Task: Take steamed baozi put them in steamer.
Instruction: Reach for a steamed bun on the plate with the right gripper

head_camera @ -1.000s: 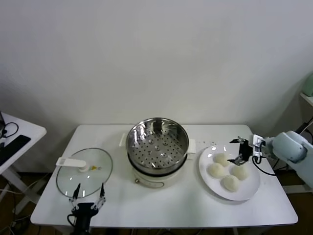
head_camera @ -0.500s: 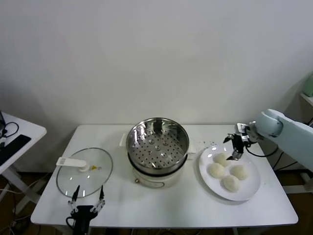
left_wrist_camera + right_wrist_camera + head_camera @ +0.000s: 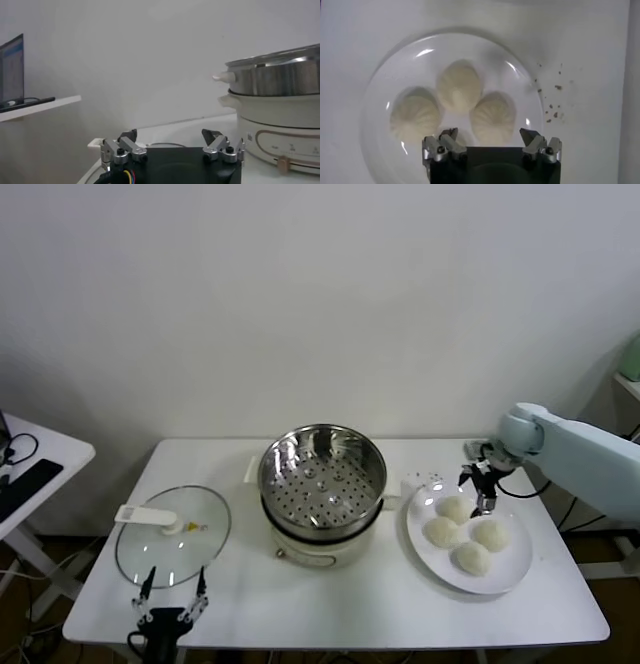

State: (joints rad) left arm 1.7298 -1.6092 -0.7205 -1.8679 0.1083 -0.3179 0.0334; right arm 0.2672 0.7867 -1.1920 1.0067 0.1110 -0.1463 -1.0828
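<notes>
The right arm reaches in from the right side, its pale forearm sloping down toward the wrist, which bends so the right gripper [image 3: 481, 487] points straight downward. Its two dark fingers [image 3: 442, 145] stand wide apart, nothing between them, and the tips hang in the air with no contact below. The left arm sits low at the near edge, barely showing; only the left gripper [image 3: 170, 596] pokes up into sight, aimed forward and level. Its fingers [image 3: 126, 146] are likewise spread wide, holding nothing, and the black wrist block sits squarely behind them
</notes>
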